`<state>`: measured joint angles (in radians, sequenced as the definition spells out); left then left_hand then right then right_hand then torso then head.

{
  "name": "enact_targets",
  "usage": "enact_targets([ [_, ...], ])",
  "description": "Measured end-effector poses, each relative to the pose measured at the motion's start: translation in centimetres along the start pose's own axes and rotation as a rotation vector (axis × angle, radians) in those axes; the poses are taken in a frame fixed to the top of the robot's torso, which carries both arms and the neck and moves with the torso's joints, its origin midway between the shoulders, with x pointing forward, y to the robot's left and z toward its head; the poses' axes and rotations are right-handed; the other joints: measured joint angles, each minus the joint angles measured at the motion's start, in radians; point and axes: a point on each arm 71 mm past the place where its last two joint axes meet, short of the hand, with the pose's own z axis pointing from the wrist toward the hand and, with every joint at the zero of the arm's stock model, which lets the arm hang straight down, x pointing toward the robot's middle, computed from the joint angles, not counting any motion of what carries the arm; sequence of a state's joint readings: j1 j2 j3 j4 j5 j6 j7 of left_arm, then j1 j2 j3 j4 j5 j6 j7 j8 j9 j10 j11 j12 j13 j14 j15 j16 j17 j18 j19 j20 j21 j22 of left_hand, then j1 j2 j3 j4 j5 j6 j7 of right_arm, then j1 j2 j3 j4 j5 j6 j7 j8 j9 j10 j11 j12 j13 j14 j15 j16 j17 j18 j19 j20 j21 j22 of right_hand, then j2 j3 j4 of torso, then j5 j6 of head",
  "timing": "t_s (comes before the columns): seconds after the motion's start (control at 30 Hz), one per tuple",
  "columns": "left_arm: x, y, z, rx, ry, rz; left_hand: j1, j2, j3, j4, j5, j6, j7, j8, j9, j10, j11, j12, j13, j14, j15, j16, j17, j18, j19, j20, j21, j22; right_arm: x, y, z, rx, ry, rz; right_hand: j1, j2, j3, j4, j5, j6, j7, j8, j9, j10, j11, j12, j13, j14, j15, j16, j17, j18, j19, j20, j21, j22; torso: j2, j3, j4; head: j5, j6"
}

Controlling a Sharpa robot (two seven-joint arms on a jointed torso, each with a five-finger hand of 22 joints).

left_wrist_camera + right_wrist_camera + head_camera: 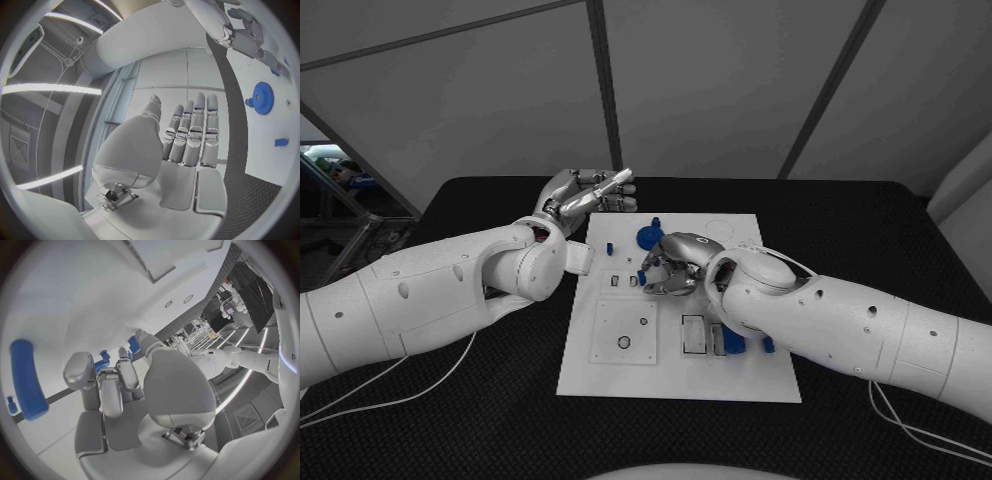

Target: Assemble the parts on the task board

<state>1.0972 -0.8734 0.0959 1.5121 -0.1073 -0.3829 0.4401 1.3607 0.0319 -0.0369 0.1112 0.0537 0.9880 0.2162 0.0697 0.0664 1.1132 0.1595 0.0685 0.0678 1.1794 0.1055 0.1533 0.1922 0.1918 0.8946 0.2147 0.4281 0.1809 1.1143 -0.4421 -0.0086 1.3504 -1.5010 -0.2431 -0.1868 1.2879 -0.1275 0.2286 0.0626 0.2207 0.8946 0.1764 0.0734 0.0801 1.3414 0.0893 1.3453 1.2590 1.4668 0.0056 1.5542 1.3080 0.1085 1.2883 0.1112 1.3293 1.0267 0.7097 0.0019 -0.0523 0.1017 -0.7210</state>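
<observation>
The left hand (589, 195) is hovering flat with fingers apart, holding nothing. The right hand (675, 265) is curling over the white board (678, 375); I cannot tell its grasp. The blue gear (649, 237) is lying flat.

One white board (678, 372) counted on one black bench (473, 410). Two hands counted: left hand (586, 194), right hand (675, 265). One blue gear (649, 237) seen on board. Several small blue parts (734, 341) near board's right edge; exact number cannot be told.
</observation>
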Motion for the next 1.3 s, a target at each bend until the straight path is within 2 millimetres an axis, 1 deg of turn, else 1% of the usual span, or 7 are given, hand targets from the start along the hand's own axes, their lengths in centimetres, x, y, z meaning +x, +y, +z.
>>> enact_targets([
  [0.23, -0.8, 0.1, -0.1, -0.018, 0.011, 0.037, 0.004, 0.004, -0.006, -0.008, 0.0, 0.063, -0.035, 0.015, 0.005, 0.115, -0.042, 0.039, 0.02, 0.073, -0.035, 0.027, 0.028, 0.0, 0.029, -0.02, 0.033, 0.012, -1.4, -1.1, -2.4, -0.036, -0.096, 0.034, 0.006, -0.006, -0.012, 0.004, 0.0, -0.012, 0.003, 0.0, -0.002, -0.011, -0.004, -0.005, -0.007, -0.004, 0.004, -0.007, 0.0, 0.001, -0.024, 0.009, -0.026, -0.042, -0.003, 0.0009, -0.0024, 0.005, 0.002],
  [0.53, -1.7, 0.8, -0.3, -0.095, 0.114, 0.183, -0.06, -0.025, -0.069, 0.024, 0.0, 0.158, -0.104, 0.039, 0.02, 0.323, -0.121, 0.142, 0.079, 0.277, -0.119, 0.254, 0.167, 0.0, 0.173, -0.104, 0.181, 0.091, -4.7, -2.2, -6.3, -0.118, -0.213, 0.151, 0.021, 0.01, -0.034, 0.009, 0.036, 0.038, -0.015, 0.039, 0.007, -0.062, -0.014, -0.053, -0.063, -0.004, 0.003, -0.041, 0.0, 0.0, -0.079, -0.001, -0.079, -0.131, -0.016, 0.0031, -0.0093, 0.011, 0.002],
  [0.83, -1.8, 1.4, -0.6, -0.28, 0.259, 0.437, -0.135, -0.013, -0.171, 0.118, 0.0, 0.2, -0.139, 0.081, 0.091, 0.328, -0.162, 0.371, 0.307, 0.256, -0.159, 0.882, 0.701, 0.0, 0.2, -0.153, 0.434, 0.269, -8.7, -4.7, -9.4, -0.092, -0.301, 0.291, 0.026, 0.014, -0.047, 0.022, 0.079, 0.084, -0.024, 0.074, 0.015, -0.092, -0.02, -0.089, -0.107, -0.002, -0.003, -0.077, 0.0, 0.016, -0.12, -0.005, -0.132, -0.216, -0.033, 0.0102, -0.0151, 0.018, -0.003],
  [0.93, -1.8, 1.2, -0.3, -0.337, 0.274, 0.521, -0.13, -0.009, -0.173, 0.12, 0.004, 0.196, -0.144, 0.093, 0.119, 0.298, -0.167, 0.423, 0.368, 0.282, -0.172, 1.035, 0.855, -0.001, 0.3, -0.166, 0.607, 0.49, -9.9, -5.6, -10.1, -0.072, -0.325, 0.32, 0.026, 0.014, -0.055, 0.03, 0.095, 0.097, -0.031, 0.094, 0.021, -0.112, -0.027, -0.108, -0.13, 0.0, -0.008, -0.093, 0.0, 0.032, -0.144, -0.008, -0.162, -0.259, -0.037, 0.013, -0.0152, 0.019, -0.007],
  [1.0, -1.7, 0.9, 0.0, -0.377, 0.279, 0.577, -0.126, -0.005, -0.177, 0.125, 0.004, 0.193, -0.147, 0.098, 0.135, 0.278, -0.168, 0.448, 0.399, 0.282, -0.172, 1.065, 0.882, -0.096, 0.377, -0.17, 0.723, 0.656, -10.6, -6.1, -10.4, -0.059, -0.343, 0.343, 0.026, 0.014, -0.058, 0.034, 0.095, 0.102, -0.036, 0.104, 0.024, -0.122, -0.029, -0.113, -0.139, 0.0, -0.008, -0.096, 0.0, 0.032, -0.147, -0.011, -0.173, -0.275, -0.04, 0.0144, -0.0152, 0.019, -0.007],
  [1.1, -1.5, 0.7, 0.5, -0.433, 0.284, 0.654, -0.126, -0.005, -0.189, 0.136, 0.004, 0.188, -0.152, 0.119, 0.17, 0.27, -0.171, 0.555, 0.509, 0.286, -0.175, 1.078, 0.89, -0.094, 0.469, -0.178, 0.864, 0.873, -11.2, -6.8, -10.7, -0.042, -0.358, 0.376, 0.025, 0.016, -0.062, 0.037, 0.095, 0.102, -0.037, 0.112, 0.026, -0.13, -0.03, -0.124, -0.154, -0.001, -0.009, -0.105, 0.0, 0.032, -0.159, -0.013, -0.189, -0.299, -0.042, 0.0154, -0.0151, 0.02, -0.007],
  [1.3, -0.3, 0.9, 1.7, -0.543, 0.314, 0.8, -0.166, 0.001, -0.214, 0.17, 0.004, 0.182, -0.172, 0.19, 0.277, 0.281, -0.182, 0.842, 0.797, 0.287, -0.188, 1.084, 0.889, -0.095, 0.504, -0.193, 0.948, 1.008, -11.8, -7.7, -10.9, -0.013, -0.379, 0.418, 0.022, 0.018, -0.066, 0.041, 0.099, 0.102, -0.037, 0.116, 0.028, -0.138, -0.03, -0.138, -0.169, -0.004, -0.011, -0.117, 0.0, 0.032, -0.17, -0.017, -0.204, -0.323, -0.043, 0.0156, -0.0128, 0.022, -0.006],
])
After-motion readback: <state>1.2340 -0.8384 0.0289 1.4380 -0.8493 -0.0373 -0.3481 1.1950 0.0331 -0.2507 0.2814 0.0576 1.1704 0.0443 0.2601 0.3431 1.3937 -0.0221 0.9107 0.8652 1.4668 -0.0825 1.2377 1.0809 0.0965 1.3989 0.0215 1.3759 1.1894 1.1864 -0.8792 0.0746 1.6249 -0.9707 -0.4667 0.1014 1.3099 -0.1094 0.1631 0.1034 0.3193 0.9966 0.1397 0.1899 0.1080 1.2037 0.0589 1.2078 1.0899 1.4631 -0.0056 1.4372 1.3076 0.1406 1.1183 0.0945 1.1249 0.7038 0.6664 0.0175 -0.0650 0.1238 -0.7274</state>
